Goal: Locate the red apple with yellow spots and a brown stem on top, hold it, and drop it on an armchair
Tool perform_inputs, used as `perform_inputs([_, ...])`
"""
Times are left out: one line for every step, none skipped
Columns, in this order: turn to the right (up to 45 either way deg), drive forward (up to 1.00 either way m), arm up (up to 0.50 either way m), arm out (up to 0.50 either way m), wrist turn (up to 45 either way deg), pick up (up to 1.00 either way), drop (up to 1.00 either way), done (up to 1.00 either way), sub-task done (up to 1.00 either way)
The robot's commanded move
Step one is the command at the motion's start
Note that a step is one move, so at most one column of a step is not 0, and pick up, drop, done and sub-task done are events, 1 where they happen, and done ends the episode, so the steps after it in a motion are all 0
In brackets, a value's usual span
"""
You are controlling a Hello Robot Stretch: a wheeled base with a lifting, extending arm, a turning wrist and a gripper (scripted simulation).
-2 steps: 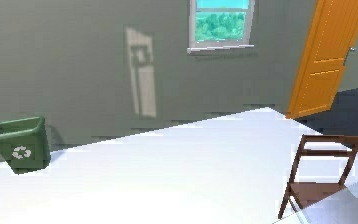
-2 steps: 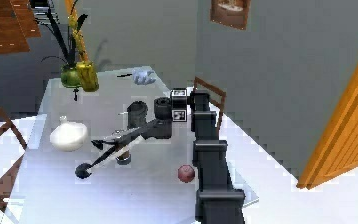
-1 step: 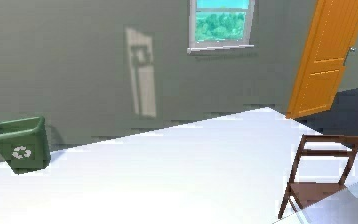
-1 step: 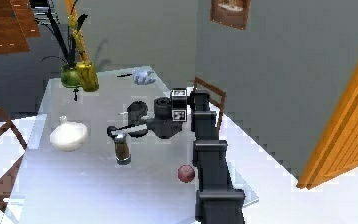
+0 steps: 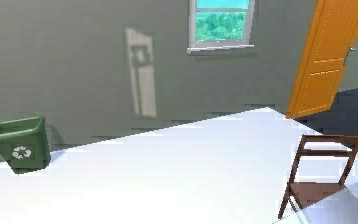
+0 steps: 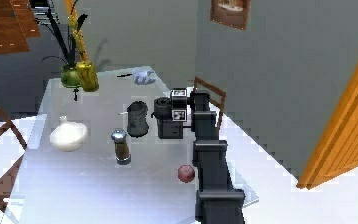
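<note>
Rising from the arm side view's bottom edge, the dark arm point(image 6: 215, 180) stretches out over the pale table point(image 6: 47, 185), reaching well across the tabletop. At its far end sit the two white marker squares, with the gripper point(image 6: 162, 118) just to their left. A dark canister point(image 6: 137, 118) stands on the table right beside the fingers, so I cannot tell whether the gripper holds anything, nor in what state it is. Just left of the arm, nearer the camera than the gripper, a small round reddish thing lies on the tabletop, probably the apple point(image 6: 187, 173). Its spots and stem are too small to make out. Also on the table are a shaker point(image 6: 120, 147), a white rounded vase point(image 6: 69, 135) and, at the far end, a yellow-green vase with a plant point(image 6: 80, 72). A wooden chair back point(image 6: 215, 95) shows beyond the arm. The forward view looks across pale floor to a green recycling bin point(image 5: 20, 143), a window point(image 5: 222, 25), an orange door point(image 5: 327, 55) and a brown chair point(image 5: 322, 175).
</note>
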Motion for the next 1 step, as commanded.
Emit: perform_inputs([0.0,0.00,0.00,0.00,15.0,0.00,0.00,0.00,0.00])
